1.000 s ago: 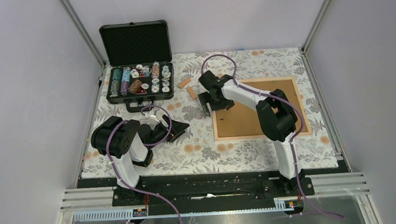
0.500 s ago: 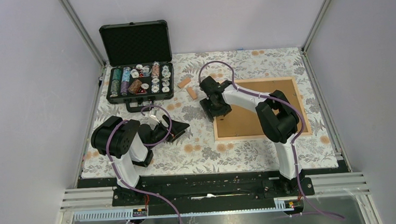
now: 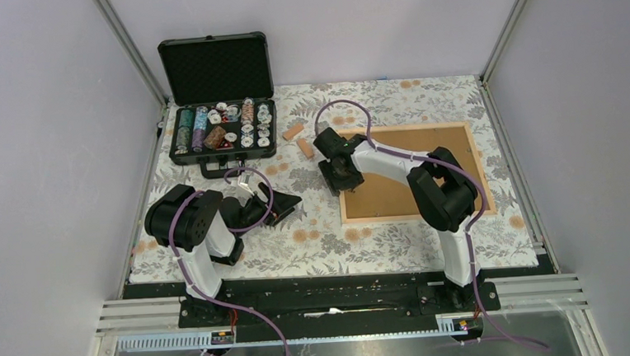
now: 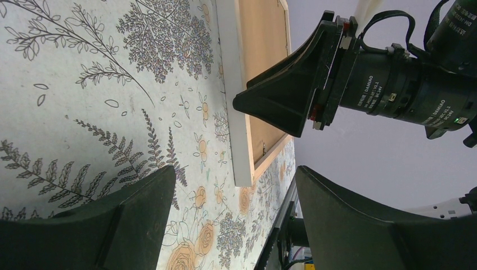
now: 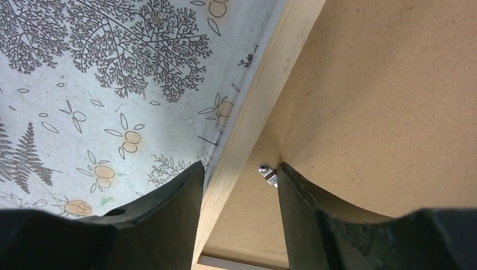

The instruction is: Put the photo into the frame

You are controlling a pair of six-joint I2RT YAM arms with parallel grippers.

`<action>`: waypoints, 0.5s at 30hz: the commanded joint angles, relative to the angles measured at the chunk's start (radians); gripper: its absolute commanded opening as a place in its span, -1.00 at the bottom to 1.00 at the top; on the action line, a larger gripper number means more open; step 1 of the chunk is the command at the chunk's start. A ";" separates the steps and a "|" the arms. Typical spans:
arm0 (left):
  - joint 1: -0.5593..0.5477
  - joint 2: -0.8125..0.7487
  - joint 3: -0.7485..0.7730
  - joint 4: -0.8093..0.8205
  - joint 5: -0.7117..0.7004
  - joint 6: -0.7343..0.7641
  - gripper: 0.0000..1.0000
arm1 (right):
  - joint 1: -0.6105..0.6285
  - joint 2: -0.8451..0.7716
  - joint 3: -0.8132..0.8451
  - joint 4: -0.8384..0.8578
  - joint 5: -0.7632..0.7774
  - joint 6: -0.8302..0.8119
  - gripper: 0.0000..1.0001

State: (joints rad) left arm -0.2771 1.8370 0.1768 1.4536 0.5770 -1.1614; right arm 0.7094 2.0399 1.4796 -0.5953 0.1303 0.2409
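The frame [image 3: 414,216] lies flat on the right of the table with a plain brown backing board [image 3: 383,194] inside its pale strips. The photo is out of view. My right gripper [image 3: 335,179] hangs low over the frame's left strip [image 5: 264,95]. Its jaws are partly closed and straddle that strip. One finger is outside on the cloth, the other on the board [image 5: 382,101] against a small metal tab [image 5: 269,174]. A gap remains beside the wood. My left gripper [image 3: 287,206] rests open and empty to the left, pointing at the frame's near corner [image 4: 242,169].
An open black case of poker chips [image 3: 222,130] stands at the back left. Two small wooden blocks [image 3: 294,133] [image 3: 305,148] lie between it and the frame. A floral cloth [image 3: 316,244] covers the table. Metal posts and walls close in the sides.
My right gripper has moved in and down over the frame's left strip, and its jaws have narrowed. The left arm has not moved.
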 commanded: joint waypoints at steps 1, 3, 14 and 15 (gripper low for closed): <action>0.004 0.002 0.006 0.143 0.013 0.000 0.64 | 0.031 -0.023 -0.041 -0.105 -0.021 0.070 0.15; 0.004 0.007 0.007 0.143 0.013 -0.001 0.64 | 0.030 -0.029 -0.045 -0.102 -0.034 0.082 0.15; 0.004 0.001 0.003 0.145 0.013 0.000 0.64 | 0.033 -0.007 -0.041 -0.035 -0.087 0.256 -0.44; 0.004 -0.001 0.003 0.145 0.013 0.000 0.64 | 0.033 -0.009 -0.043 -0.024 -0.079 0.269 -0.51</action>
State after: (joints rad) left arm -0.2771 1.8374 0.1768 1.4536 0.5774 -1.1614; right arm 0.7166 2.0285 1.4658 -0.5961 0.1329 0.3927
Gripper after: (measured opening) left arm 0.823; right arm 0.327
